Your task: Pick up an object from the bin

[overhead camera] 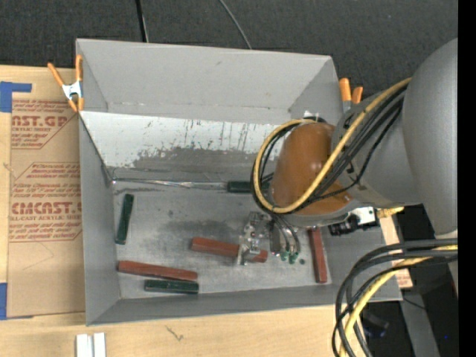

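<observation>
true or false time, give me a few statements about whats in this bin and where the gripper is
1. The gripper is down at the right end of the middle red-brown stick. True.
2. The left dark green stick lies near the bin's left wall, apart from the other sticks. True.
3. The two sticks at the bin's front left are both green. False: the front red-brown stick lies close beside the front dark green stick.
4. The stick nearest the right wall is blue. False: it is the right red-brown stick.
5. The bin holds a heap of balls. False: it holds a few separate sticks.
</observation>
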`<move>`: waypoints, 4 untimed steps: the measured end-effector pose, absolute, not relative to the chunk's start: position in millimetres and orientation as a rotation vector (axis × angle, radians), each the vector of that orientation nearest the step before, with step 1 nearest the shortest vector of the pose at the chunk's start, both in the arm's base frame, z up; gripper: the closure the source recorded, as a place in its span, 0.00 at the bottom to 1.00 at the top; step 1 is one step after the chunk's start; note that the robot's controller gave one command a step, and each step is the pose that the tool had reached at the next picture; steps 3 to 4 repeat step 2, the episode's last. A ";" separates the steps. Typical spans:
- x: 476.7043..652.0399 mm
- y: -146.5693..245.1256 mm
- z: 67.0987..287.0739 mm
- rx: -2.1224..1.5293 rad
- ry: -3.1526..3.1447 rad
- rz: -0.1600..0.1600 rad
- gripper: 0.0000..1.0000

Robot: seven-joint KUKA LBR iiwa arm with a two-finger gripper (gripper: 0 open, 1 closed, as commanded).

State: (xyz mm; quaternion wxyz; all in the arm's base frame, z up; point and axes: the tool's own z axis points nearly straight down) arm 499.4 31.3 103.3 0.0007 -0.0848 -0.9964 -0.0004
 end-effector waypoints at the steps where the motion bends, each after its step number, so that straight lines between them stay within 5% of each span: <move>1: 499.7 31.3 113.3 -0.266 -3.130 -0.001 1.00; 4: 499.8 31.3 121.4 -0.266 -3.131 -0.002 1.00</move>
